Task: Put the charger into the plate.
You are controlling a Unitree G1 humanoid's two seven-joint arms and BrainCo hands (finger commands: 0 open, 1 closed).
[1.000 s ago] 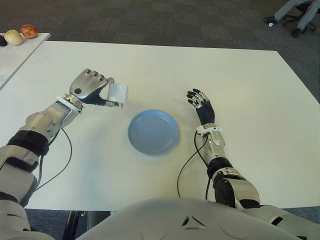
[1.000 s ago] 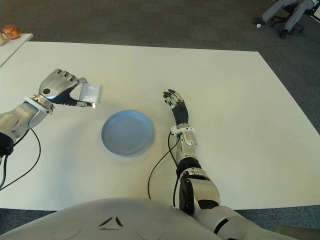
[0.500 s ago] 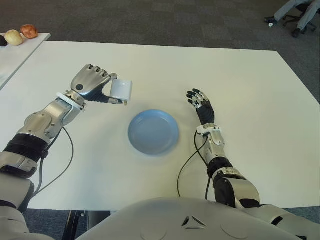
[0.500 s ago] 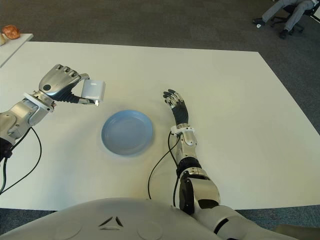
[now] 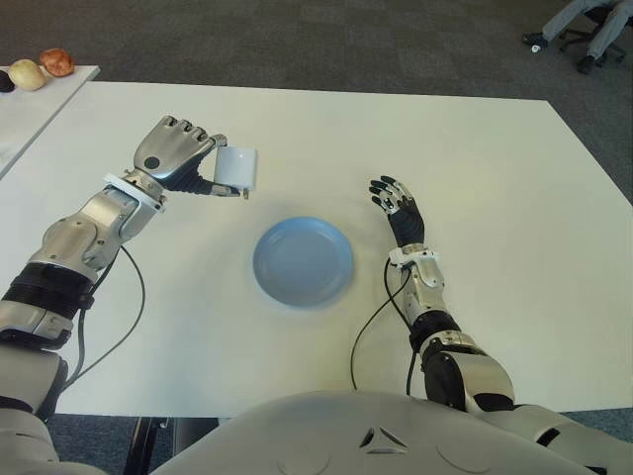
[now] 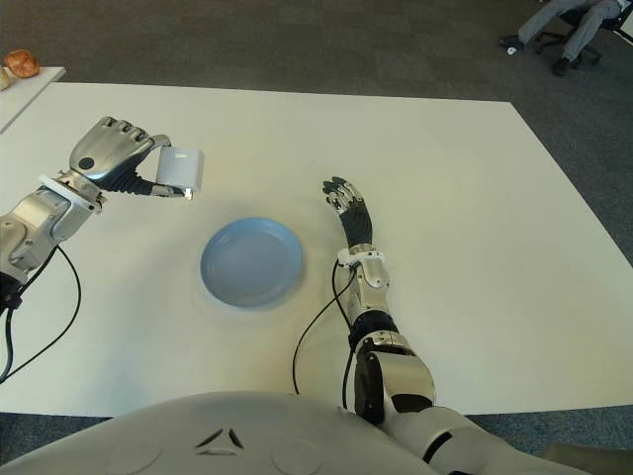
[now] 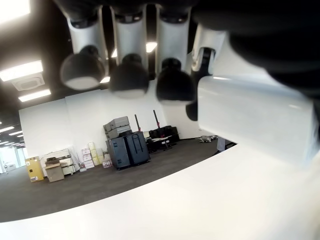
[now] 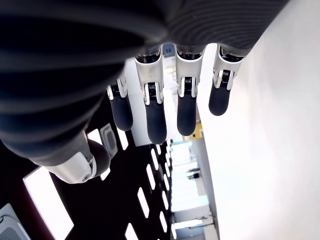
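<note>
The left hand [image 5: 176, 162] pinched the white charger [image 5: 236, 169] above the table [image 5: 495, 168]; the blue plate [image 5: 303, 261] held nothing, and the right hand [image 5: 398, 207] hovered spread beside it.

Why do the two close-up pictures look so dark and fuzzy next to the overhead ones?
Left wrist view: the left hand and charger sit so near the lens that they blur and loom, backlit by ceiling lights. Right wrist view: the open right hand shows dark against the bright table. Eye views: evenly lit, plate sharp.
</note>
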